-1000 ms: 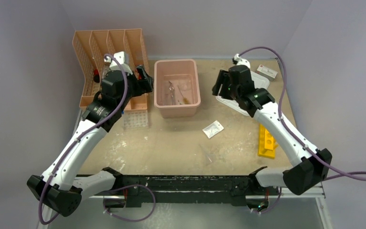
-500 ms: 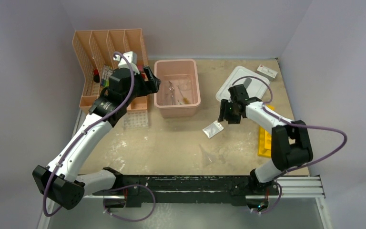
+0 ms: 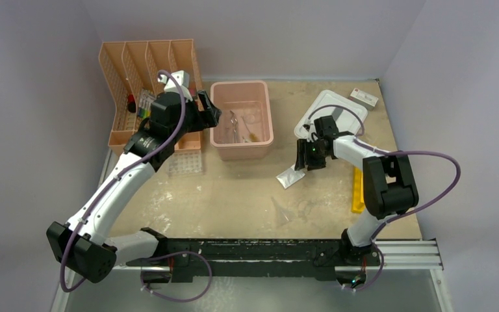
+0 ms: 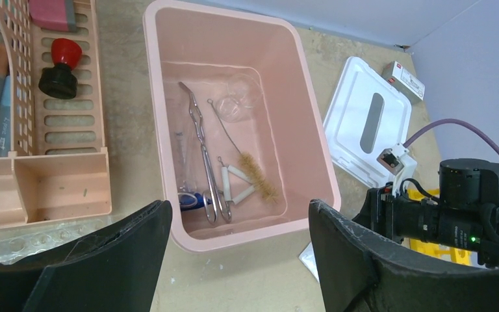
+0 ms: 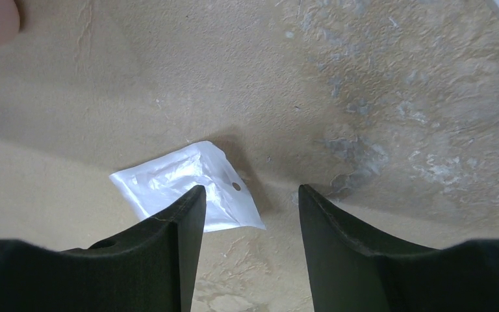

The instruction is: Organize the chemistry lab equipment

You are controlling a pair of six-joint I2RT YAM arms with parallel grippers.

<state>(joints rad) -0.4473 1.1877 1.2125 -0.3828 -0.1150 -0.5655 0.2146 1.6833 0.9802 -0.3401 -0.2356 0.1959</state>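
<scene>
A small white bag (image 3: 290, 176) lies on the table in front of the pink bin (image 3: 241, 148). My right gripper (image 3: 303, 160) is open just above and right of it; in the right wrist view the bag (image 5: 182, 185) lies by the left finger of that gripper (image 5: 250, 190). My left gripper (image 3: 210, 110) is open and empty over the bin's left rim (image 4: 240, 207). Metal forceps (image 4: 201, 149), a blue-capped tube (image 4: 191, 200) and a brush (image 4: 257, 177) lie in the bin. A clear tube tray (image 3: 186, 162), a yellow rack (image 3: 358, 195) and thin clear rods (image 3: 286, 211) lie on the table.
The peach file organizer (image 3: 143, 65) stands at the back left, holding a red-and-black item (image 4: 58, 62). The white lid (image 3: 345, 112) and a small white box (image 3: 364, 97) lie at the back right. Walls close in on the left, back and right.
My right arm has swung from over the white lid down to the small white bag. My left gripper has moved right, toward the pink bin.
</scene>
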